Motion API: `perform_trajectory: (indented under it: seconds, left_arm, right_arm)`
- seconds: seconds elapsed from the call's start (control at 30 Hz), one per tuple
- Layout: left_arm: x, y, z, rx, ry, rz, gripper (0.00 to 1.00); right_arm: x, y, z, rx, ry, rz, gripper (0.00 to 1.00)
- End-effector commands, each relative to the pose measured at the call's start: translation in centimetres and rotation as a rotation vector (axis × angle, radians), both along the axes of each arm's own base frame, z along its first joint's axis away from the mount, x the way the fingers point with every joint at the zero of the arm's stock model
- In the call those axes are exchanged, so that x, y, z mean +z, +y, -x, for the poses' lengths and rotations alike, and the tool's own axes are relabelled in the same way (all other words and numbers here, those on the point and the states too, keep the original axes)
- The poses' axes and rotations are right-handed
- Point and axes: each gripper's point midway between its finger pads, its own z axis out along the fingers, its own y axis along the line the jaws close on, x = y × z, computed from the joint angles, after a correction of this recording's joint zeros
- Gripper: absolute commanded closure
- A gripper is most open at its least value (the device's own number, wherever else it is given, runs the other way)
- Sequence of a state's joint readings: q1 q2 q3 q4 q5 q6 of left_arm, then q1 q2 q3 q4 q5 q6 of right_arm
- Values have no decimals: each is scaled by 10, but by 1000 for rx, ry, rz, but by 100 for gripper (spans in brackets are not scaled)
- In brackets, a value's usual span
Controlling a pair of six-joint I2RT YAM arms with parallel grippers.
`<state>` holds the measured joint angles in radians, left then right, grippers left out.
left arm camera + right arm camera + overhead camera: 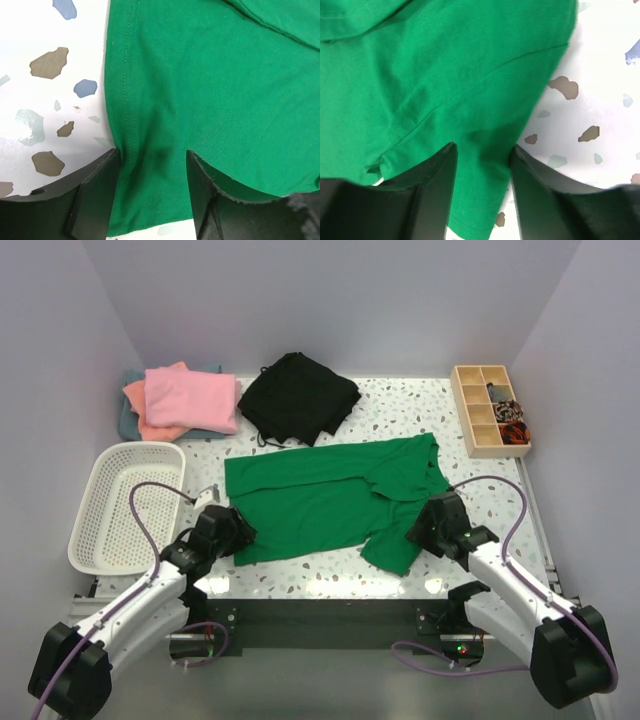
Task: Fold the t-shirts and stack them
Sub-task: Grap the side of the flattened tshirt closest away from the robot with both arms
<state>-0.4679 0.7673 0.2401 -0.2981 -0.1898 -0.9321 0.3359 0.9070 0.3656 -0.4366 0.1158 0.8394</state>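
The green t-shirt is plain bright green, its hem stitching the same shade. The pink t-shirt, salmon-orange t-shirt and grey-teal t-shirt are unpatterned, and the garment is solid black. The surface is white terrazzo flecked brown, blue and grey-green; the basket is white mesh, the divided tray pale wood.

green t-shirt spread out centrally, pink tee topping folded pile far-left

No writing, label, brand, number or sign is legible in any view
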Motion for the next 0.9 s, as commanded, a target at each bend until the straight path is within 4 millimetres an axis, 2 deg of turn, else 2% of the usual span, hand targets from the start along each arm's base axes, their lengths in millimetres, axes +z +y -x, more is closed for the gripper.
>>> perform_trajectory:
  seconds: [0.0, 0.03, 0.1, 0.13, 0.23, 0.3, 0.5, 0.73, 0.77, 0.8, 0.87]
  left_arm:
    - [-21, 7, 20, -17, 78, -35, 41]
    - [-21, 7, 20, -21, 79, -38, 47]
    - [-21, 6, 19, -27, 85, -43, 56]
    - [-21, 6, 19, -28, 84, -44, 71]
    - [-21, 5, 18, -31, 85, -40, 94]
    - [-20, 4, 17, -33, 80, -36, 99]
    - [-15, 4, 14, -31, 67, -43, 100]
    - [-12, 6, 15, -25, 62, -46, 100]
    - [-13, 6, 16, -26, 63, -41, 100]
    - [-12, 5, 16, -28, 58, -36, 100]
    - [-11, 5, 16, -28, 51, -33, 89]
  right_arm:
    - [-7, -7, 7, 11, 42, 53, 58]
    - [-5, -7, 6, 9, 34, 51, 66]
    - [1, -6, 4, 6, 15, 45, 71]
    - [6, -6, 2, 5, -5, 42, 77]
    - [18, -10, -3, -2, -47, 57, 83]
    - [25, -10, -5, 4, -59, 59, 85]
    - [43, -10, -9, 5, -94, 59, 86]
    - [41, -14, -8, 7, -80, 87, 86]
    - [40, -15, -7, 7, -73, 91, 85]
    - [39, -16, -7, 5, -66, 96, 78]
    - [36, -15, -5, 6, -56, 92, 70]
